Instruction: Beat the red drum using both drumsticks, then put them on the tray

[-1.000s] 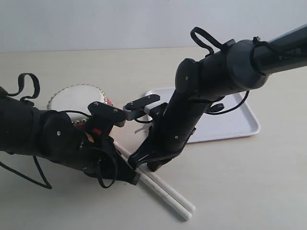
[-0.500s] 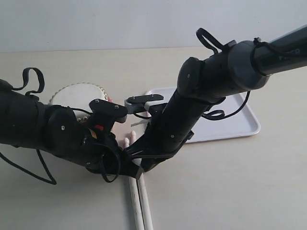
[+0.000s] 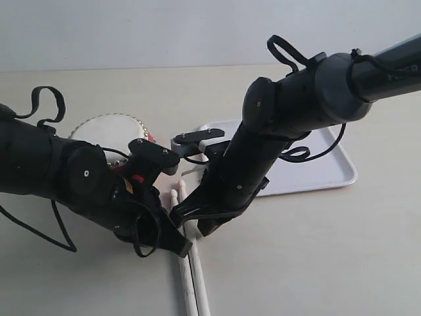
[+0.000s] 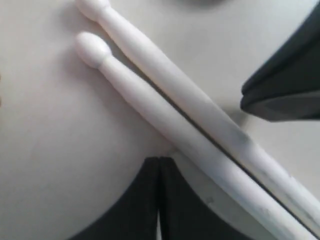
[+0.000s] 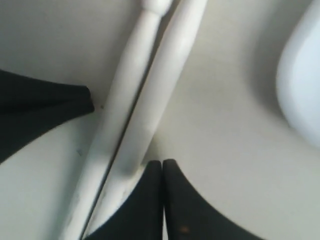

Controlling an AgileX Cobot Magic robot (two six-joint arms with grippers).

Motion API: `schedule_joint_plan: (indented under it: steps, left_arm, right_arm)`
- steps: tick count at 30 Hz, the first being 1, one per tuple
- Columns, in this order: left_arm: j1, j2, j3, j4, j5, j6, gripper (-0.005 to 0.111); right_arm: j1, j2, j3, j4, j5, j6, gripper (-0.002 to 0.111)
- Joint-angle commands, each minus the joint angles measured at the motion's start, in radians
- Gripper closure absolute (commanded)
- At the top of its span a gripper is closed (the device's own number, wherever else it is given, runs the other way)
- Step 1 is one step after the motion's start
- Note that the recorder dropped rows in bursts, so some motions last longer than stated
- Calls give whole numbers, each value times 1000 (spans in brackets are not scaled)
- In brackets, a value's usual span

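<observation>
The drumsticks [image 3: 191, 276] lie side by side on the table [image 3: 316, 257], touching along their length. In the exterior view their rounded tips point to 12 o'clock and their shafts run off the frame at 6 o'clock. The red drum [image 3: 105, 126] stands at 10 o'clock from those tips, and the tray [image 3: 316, 168] at 2 o'clock. The left gripper [image 4: 159, 165] has its fingers pressed together on nothing, just beside one stick. The right gripper [image 5: 162, 167] is likewise closed and empty, its tip against the other stick's side.
</observation>
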Motion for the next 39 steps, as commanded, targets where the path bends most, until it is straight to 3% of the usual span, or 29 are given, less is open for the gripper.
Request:
schedule_joint_plan:
  steps: [1,7,15,20,27,39]
  left_arm:
    - [-7,-22,-10,32,91,15,107]
    - [-7,-98,38,120,132,-76,107]
    - [-7,-225,111,176,149,-116,107]
    - [-7,-303,174,185,156,-139,107]
    - [-7,-402,219,185,144,-148,107]
    - [-7,-435,230,181,135,-148,107]
  right_arm:
    - [32,-60,-2,17,43,-37,105]
    - [32,-61,-2,42,72,-33,87]
    - [44,-57,-2,58,93,14,76]
    - [88,-37,0,13,54,61,74]
    - [90,-7,0,-163,49,271,74]
    - [90,5,0,-127,49,272,74]
